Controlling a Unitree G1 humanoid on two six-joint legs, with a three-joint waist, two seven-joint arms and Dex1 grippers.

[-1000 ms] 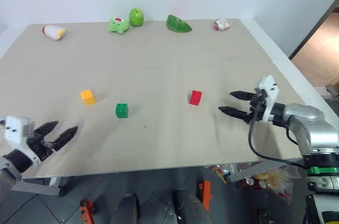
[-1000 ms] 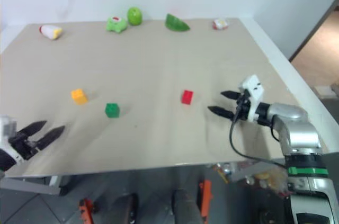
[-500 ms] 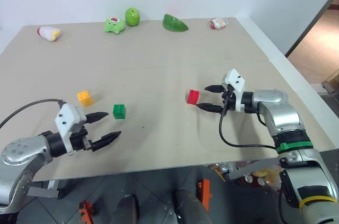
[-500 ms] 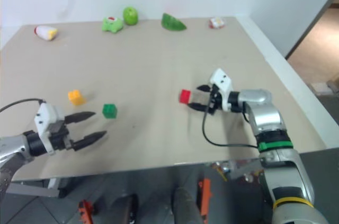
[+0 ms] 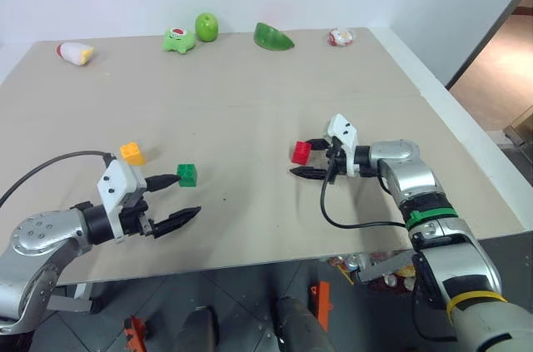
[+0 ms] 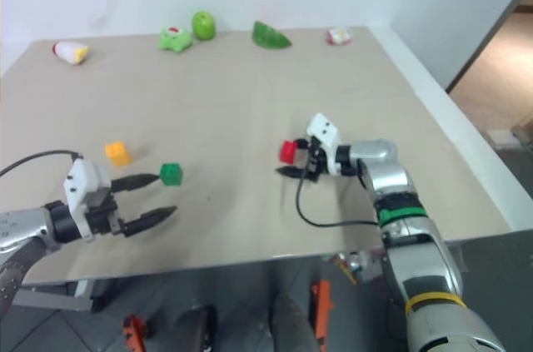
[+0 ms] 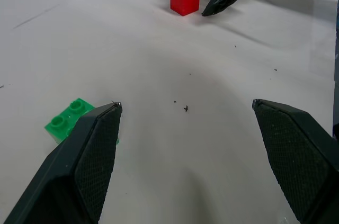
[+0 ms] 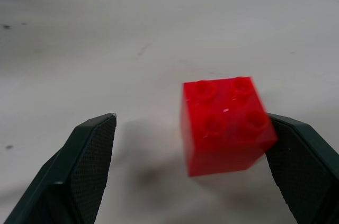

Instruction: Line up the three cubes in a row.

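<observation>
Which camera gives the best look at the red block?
The right wrist view: the red block sits close up, studs plain, between the open jaws. Both eye views show it small on the table; the left wrist view shows it far off.

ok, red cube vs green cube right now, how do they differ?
Colour: the red cube against the green cube. Position: the red cube sits between the open fingers of the right end effector, close against one finger; the green cube lies beside one fingertip of the left end effector, outside its open gap. Shared: same size, studded tops up, both resting on the table, neither gripped.
</observation>
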